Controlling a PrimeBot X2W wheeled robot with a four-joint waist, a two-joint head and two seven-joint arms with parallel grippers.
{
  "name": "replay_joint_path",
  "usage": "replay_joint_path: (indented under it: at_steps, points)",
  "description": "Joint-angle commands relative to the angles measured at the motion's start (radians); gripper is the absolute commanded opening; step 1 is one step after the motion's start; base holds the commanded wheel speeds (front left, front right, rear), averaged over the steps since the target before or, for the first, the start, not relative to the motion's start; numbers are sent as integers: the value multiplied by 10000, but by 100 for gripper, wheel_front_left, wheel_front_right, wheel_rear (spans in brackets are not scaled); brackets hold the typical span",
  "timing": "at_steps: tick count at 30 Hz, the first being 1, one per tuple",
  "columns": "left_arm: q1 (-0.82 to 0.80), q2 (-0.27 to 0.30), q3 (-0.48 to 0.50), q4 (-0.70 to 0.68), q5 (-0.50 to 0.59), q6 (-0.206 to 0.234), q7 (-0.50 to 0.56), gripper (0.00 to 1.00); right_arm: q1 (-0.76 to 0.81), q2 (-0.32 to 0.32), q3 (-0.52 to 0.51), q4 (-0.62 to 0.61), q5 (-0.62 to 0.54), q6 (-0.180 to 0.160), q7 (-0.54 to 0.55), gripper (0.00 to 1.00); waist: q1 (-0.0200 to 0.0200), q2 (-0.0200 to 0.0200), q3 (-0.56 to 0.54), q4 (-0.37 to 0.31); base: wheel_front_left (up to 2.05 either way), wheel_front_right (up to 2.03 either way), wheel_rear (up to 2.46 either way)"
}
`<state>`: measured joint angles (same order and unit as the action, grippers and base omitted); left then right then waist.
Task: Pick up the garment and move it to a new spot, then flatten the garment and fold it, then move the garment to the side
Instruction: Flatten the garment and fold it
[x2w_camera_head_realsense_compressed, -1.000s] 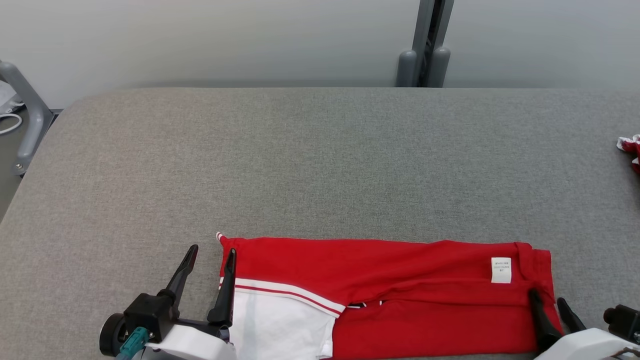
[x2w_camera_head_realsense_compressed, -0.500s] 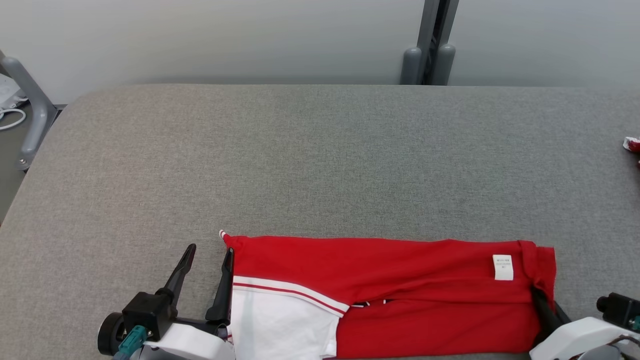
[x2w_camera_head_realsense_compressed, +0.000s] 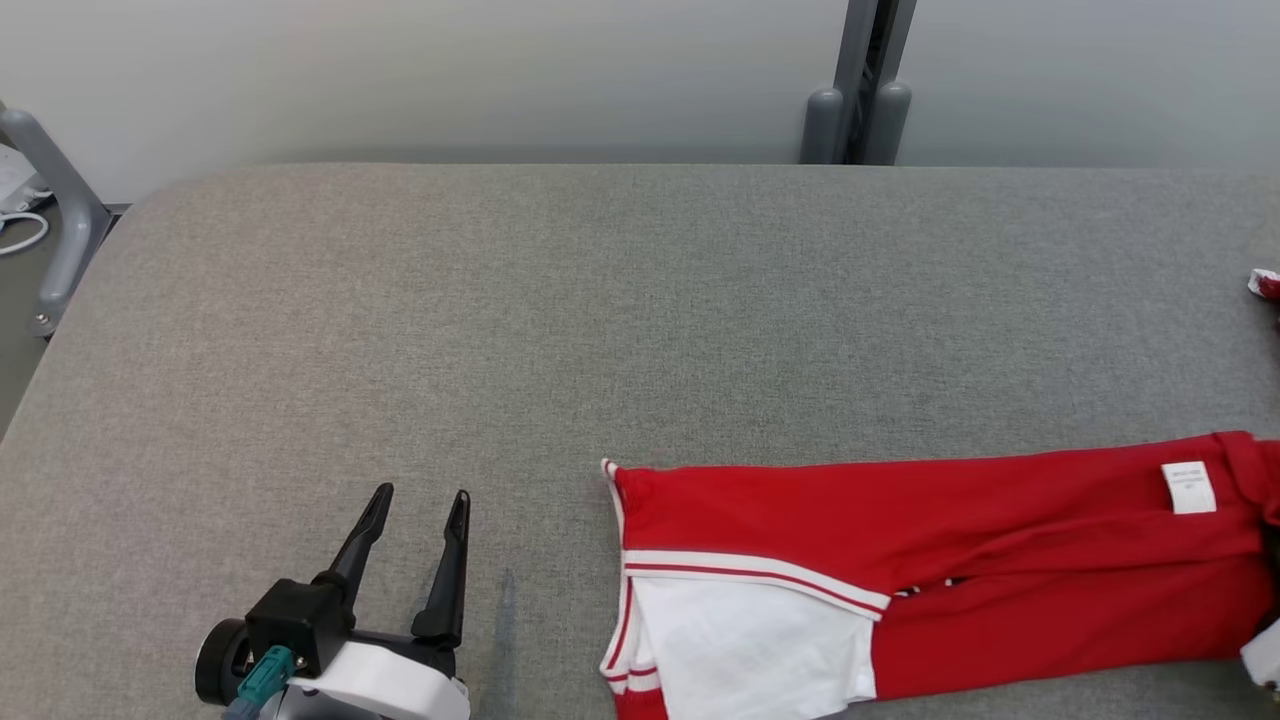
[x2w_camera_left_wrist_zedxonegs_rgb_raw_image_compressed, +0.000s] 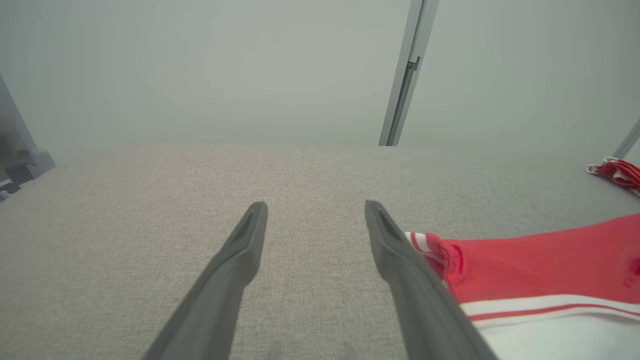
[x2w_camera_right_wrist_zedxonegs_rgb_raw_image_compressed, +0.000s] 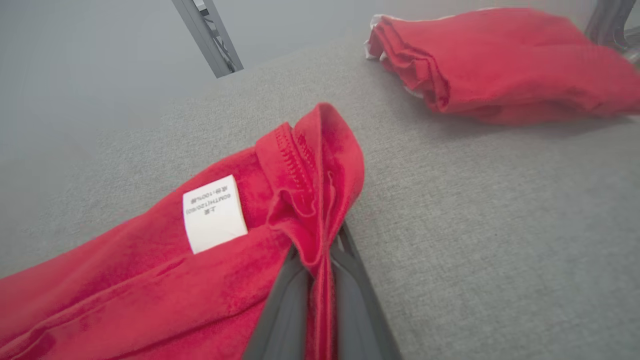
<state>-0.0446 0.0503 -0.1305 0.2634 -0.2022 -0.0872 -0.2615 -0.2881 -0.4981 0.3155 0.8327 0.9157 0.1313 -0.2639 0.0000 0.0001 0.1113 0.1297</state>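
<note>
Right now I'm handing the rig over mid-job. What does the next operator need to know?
Left pincer: open, holding nothing, over the grey table, apart from the garment.
Right pincer: shut on the end of the red and white garment, beside its white label.
Done: the garment lies folded in a long strip along the table's near edge.
Left: take it to the side, probably toward the other red garment on the right, then release.
</note>
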Motion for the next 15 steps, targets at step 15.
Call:
replay_joint_path:
  at_steps: [15]
  points:
    - [93, 26, -49, 55, -675, 70, -38, 100, 46, -747, 2146, -2278, 616, -6, 148, 0, 0, -1, -634, -351, 0, 0, 0]
